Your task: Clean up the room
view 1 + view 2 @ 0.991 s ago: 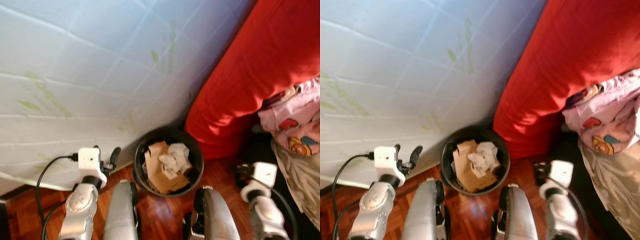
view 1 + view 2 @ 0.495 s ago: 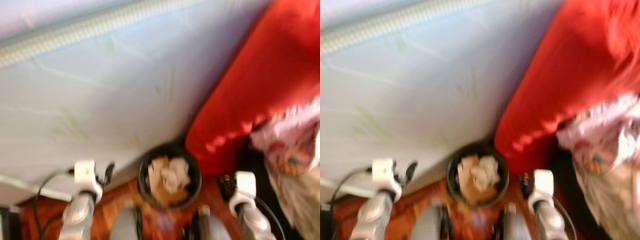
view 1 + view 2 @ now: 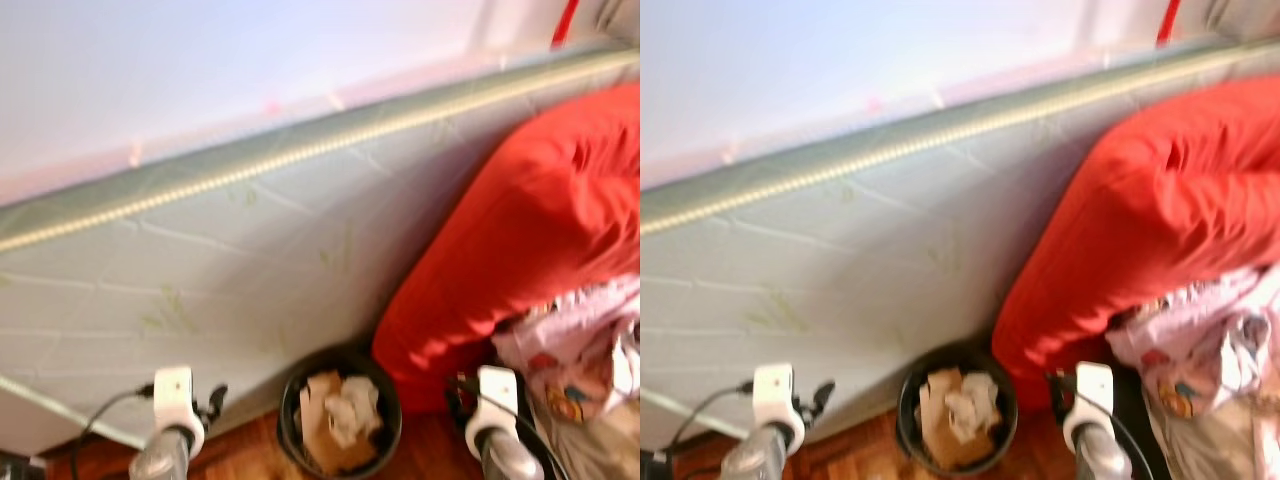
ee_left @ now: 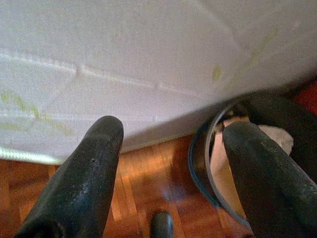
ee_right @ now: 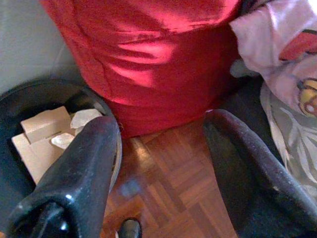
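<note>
You have a round black bin (image 3: pixel 341 420) at the bottom centre of the head view, standing on the wood parquet floor (image 5: pixel 168 183). It holds folded brown cardboard (image 3: pixel 325 430) and crumpled white paper (image 3: pixel 352 412). No brand, label or writing can be read on any of it; the head views are blurred.

Behind the bin, a pale quilted mattress (image 3: pixel 220 260) leans on edge across the left and middle of the frame, with a white wall (image 3: pixel 220 60) above it. A big red cushion (image 3: pixel 510 240) fills the right side, touching the bin's rim. At lower right, pink printed fabric (image 3: pixel 575 345) lies against the cushion.

Your left gripper (image 4: pixel 171 148) sits low at the bottom left, its fingers spread with nothing between them, pointing at the mattress foot and the bin's edge. Your right gripper (image 5: pixel 161 144) sits at the bottom right, fingers likewise spread and empty, over bare floor between the bin and the fabric.
</note>
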Robot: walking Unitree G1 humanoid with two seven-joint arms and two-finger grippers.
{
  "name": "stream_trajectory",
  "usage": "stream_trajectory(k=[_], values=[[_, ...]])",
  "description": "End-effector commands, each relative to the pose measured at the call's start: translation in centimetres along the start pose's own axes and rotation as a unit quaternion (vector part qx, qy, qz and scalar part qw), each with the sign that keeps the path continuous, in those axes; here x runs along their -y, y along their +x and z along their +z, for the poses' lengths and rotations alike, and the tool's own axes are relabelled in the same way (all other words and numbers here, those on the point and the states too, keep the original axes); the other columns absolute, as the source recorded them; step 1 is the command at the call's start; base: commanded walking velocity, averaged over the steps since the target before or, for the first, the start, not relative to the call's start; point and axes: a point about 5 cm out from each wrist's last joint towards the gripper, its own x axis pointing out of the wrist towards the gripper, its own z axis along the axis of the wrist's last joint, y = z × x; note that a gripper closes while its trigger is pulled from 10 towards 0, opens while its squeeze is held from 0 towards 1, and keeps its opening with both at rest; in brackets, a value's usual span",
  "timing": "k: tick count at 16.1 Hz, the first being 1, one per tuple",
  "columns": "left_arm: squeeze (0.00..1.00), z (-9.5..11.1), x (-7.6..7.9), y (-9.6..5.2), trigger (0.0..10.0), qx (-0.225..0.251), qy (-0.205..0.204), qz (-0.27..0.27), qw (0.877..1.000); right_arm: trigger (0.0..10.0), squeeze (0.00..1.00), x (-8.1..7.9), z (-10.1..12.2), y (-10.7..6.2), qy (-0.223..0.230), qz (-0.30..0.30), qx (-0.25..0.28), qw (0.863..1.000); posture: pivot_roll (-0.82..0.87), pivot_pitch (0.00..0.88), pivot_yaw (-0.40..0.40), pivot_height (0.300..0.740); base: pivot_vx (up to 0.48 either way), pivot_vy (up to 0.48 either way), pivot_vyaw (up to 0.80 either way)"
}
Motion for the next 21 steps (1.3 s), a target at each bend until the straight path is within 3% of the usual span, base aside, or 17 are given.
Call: stream_trajectory(k=[1, 2, 6, 11, 18, 19, 21], values=[[0.0, -2.1, -0.1, -0.6, 10.0, -0.052, 0.002, 0.008, 0.999, 10.0, 0.0, 0.1, -1.5, -0.4, 0.014, -0.01, -0.031, 0.999, 0.12, 0.0, 0.003, 0.74, 0.0, 0.0, 0.0], [0.0, -2.8, 0.2, -0.7, 10.0, -0.079, 0.001, 0.005, 0.997, 10.0, 0.0, 0.0, -1.8, -0.4, 0.017, -0.011, -0.044, 0.999, 0.1, 0.0, 0.009, 0.74, 0.0, 0.0, 0.0], [0.0, -2.8, 0.7, -0.3, 10.0, -0.102, 0.008, -0.003, 0.995, 10.0, 0.0, -0.4, -1.7, -0.3, 0.032, -0.014, -0.05, 0.998, 0.06, 0.0, 0.032, 0.74, 0.0, 0.0, 0.0], [0.0, -4.1, -0.5, -1.1, 10.0, -0.144, 0.013, 0.013, 0.989, 10.0, 0.0, -0.5, -2.3, -0.4, 0.051, -0.021, -0.064, 0.996, 0.05, 0.0, 0.044, 0.74, 0.0, 0.0, 0.0], [0.0, -6.5, -1.2, -2.5, 10.0, -0.189, 0.025, 0.038, 0.981, 10.0, 0.0, 0.6, -2.8, -0.8, 0.028, -0.007, -0.074, 0.997, 0.08, 0.0, -0.038, 0.74, 0.0, 0.0, 0.0], [0.0, -6.9, -1.2, -2.8, 10.0, -0.196, 0.032, 0.037, 0.979, 10.0, 0.0, 0.8, -3.3, -1.0, 0.026, -0.007, -0.08, 0.996, 0.09, 0.0, -0.034, 0.74, 0.0, 0.0, 0.0], [0.0, -7.3, -1.3, -3.1, 10.0, -0.207, 0.081, 0.023, 0.975, 10.0, 0.0, 0.9, -4.8, -1.6, -0.021, -0.002, -0.102, 0.995, 0.06, 0.0, -0.002, 0.74, 0.0, 0.0, 0.0]])
